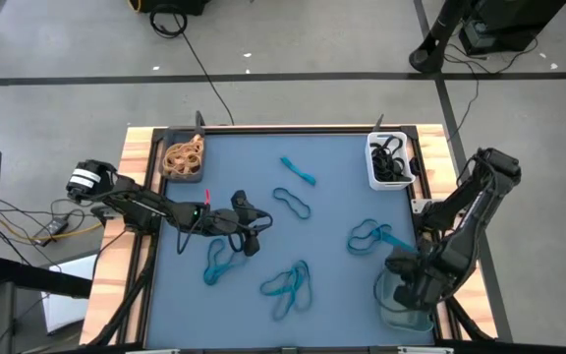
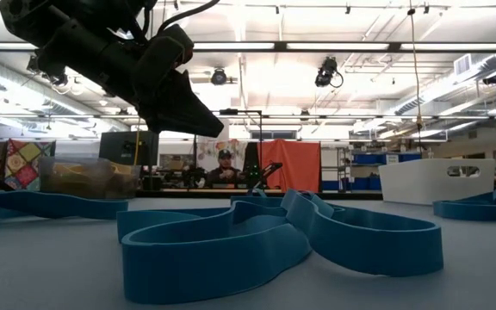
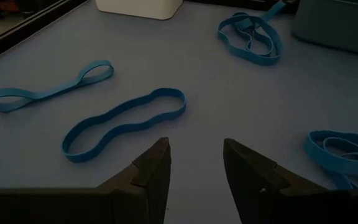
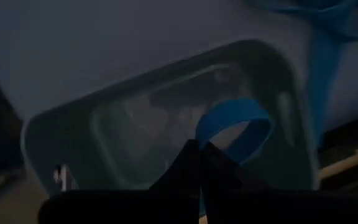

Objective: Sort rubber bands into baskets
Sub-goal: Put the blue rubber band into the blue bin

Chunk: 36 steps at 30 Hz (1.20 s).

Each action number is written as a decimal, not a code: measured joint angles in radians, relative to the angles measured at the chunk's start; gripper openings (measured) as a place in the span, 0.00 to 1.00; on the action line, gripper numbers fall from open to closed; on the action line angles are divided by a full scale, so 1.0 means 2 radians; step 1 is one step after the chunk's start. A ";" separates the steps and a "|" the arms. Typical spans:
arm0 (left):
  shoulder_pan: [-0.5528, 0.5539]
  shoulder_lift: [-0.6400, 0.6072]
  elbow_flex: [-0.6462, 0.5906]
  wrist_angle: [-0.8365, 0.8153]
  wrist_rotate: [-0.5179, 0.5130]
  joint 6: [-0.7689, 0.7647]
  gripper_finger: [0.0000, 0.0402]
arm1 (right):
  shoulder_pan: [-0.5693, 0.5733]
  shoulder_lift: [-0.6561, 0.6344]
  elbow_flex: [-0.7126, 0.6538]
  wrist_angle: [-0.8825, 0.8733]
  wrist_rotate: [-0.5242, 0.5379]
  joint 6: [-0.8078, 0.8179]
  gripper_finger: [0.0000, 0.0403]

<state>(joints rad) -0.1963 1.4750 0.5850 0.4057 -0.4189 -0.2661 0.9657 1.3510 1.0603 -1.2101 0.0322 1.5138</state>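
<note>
One blue band [image 4: 235, 127] in right gripper [image 4: 199, 163], loop up, over grey-teal basket [image 4: 55, 130].

Grey-teal basket [image 1: 401, 313] under right end effector [image 1: 408, 278]

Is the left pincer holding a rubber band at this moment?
No, in the left wrist view the left pincer is open and empty above the table, with a blue rubber band lying just ahead of it.

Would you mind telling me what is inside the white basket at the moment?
The white basket, at the table's far right corner, holds a tangle of black rubber bands. They overlap, so they cannot be counted, and anything lying beneath them is covered.
</note>
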 joint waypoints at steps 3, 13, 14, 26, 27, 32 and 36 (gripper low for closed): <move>0.000 0.000 0.000 -0.003 0.000 0.000 0.38 | 0.000 -0.006 -0.008 -0.021 0.013 0.032 0.02; 0.000 0.000 0.000 -0.008 0.000 0.000 0.38 | -0.001 0.022 -0.045 0.082 -0.077 0.048 0.10; 0.000 0.000 0.000 -0.008 0.000 0.000 0.38 | -0.003 0.025 -0.045 0.082 -0.081 0.045 0.13; 0.000 0.000 0.000 -0.003 0.000 -0.003 0.38 | -0.050 0.011 -0.045 0.010 0.001 -0.040 0.63; 0.000 0.000 0.000 -0.003 0.000 -0.003 0.38 | -0.060 0.010 -0.045 0.005 0.036 -0.051 0.65; 0.000 0.000 0.000 -0.002 0.000 -0.002 0.38 | -0.123 0.002 -0.045 -0.005 0.140 -0.110 0.68; 0.000 0.000 0.000 0.001 0.000 -0.001 0.38 | -0.190 0.002 -0.049 -0.036 0.215 -0.081 0.64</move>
<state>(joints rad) -0.1963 1.4746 0.5850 0.4072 -0.4187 -0.2687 0.5849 1.3548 0.9617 -1.2827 0.4629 1.3514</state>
